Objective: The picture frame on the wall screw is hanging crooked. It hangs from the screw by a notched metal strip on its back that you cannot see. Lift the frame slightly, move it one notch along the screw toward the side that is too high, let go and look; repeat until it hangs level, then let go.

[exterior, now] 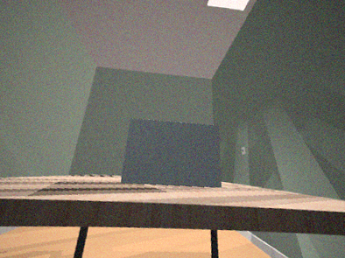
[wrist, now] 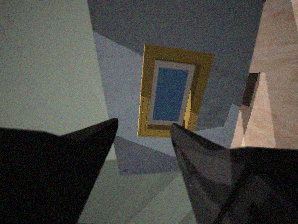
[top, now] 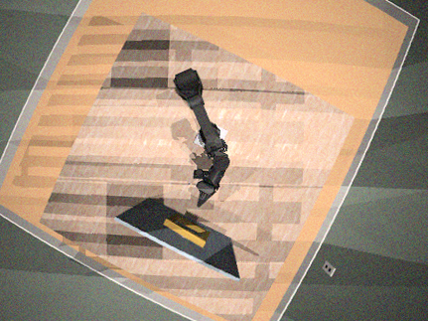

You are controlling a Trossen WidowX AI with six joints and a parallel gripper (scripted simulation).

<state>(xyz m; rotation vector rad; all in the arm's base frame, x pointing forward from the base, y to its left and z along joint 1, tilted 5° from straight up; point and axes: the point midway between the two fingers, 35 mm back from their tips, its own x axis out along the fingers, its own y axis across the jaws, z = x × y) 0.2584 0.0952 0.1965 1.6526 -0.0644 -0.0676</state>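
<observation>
The picture frame [top: 184,232] [wrist: 175,54] has a gold rim around a pale mount and a blue picture. It hangs on the grey-blue upright panel [top: 148,215] [exterior: 172,154] [wrist: 120,65]. In the wrist view the frame is turned against the panel's top edge at the left; its end nearer the bottom of the view sits closer to that edge, so that side is higher. The screw and notched strip are hidden. My gripper [top: 200,202] [wrist: 144,125] is open and empty, in front of the panel and apart from the frame. In the exterior view the panel hides arm and frame.
The panel stands on the wooden table top [top: 285,142] [exterior: 271,197]. The dark arm [top: 202,118] reaches across the table toward the panel. A small white piece [top: 222,134] shows beside the arm. Room walls surround the table, with an outlet [top: 329,268] [exterior: 243,150] on one.
</observation>
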